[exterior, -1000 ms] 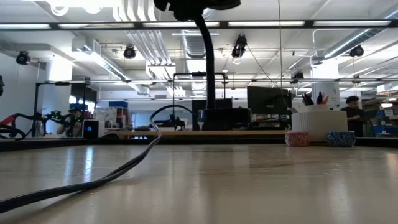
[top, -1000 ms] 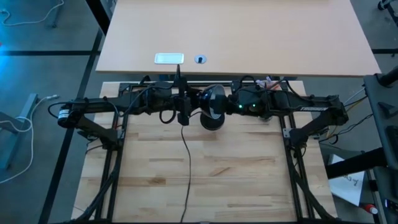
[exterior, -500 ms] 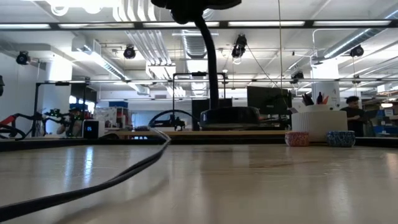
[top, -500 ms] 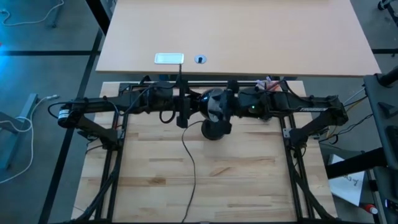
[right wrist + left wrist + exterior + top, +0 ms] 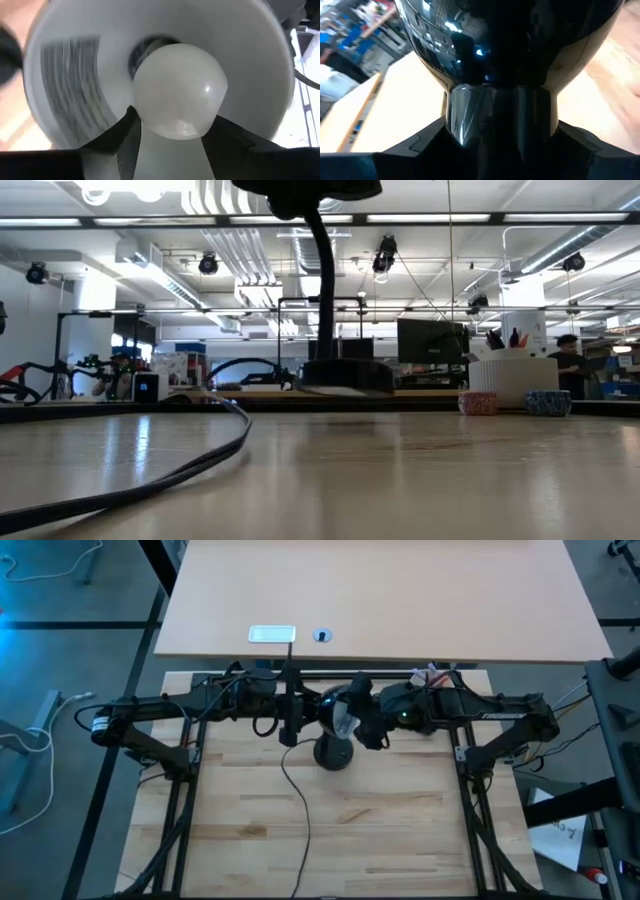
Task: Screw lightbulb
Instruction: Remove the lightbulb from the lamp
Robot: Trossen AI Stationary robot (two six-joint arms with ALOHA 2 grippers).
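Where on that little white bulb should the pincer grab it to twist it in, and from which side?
Across the widest part of the lightbulb, coming straight in through the open mouth of the shade. The round globe faces outward while its neck sits hidden deep in the socket, so only the globe is reachable. The right pincer already straddles it that way; the left pincer clasps the lamp's neck behind the shade.

matte white globe lightbulb (image 5: 180,90), inside lamp shade (image 5: 250,60)
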